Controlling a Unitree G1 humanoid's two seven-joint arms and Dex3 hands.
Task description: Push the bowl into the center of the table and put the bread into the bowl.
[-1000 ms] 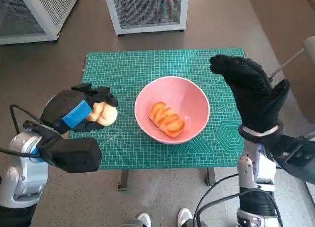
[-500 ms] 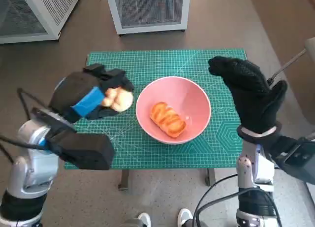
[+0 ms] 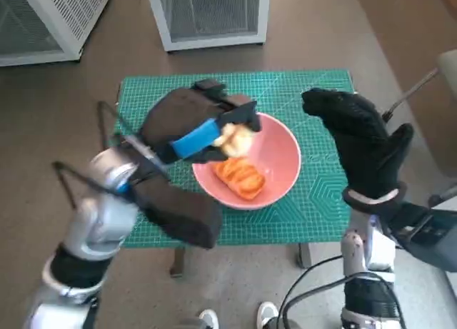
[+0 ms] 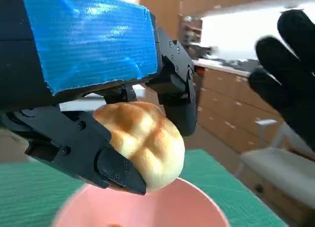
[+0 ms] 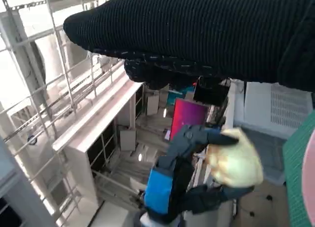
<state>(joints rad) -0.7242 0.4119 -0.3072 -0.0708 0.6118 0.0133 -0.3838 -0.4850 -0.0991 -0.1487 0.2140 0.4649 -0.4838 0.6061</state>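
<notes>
The pink bowl (image 3: 250,161) sat about mid-worktop (image 3: 314,208), so the push looked done, with one glazed bread (image 3: 241,178) already inside. The left hand (image 3: 193,125) gripped a pale bun (image 3: 235,136) over the bowl, unreleased. At three o'clock the right hand (image 3: 360,143) hung spread, holding nothing.

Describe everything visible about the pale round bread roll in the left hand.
The pale golden round bread roll has a smooth, lightly browned crust crossed by shallow creases. The black, blue-taped left hand grips it between its fingers, lifted above the pink bowl's rim, touching nothing else. A glazed orange pastry already lies in the bowl below.
</notes>
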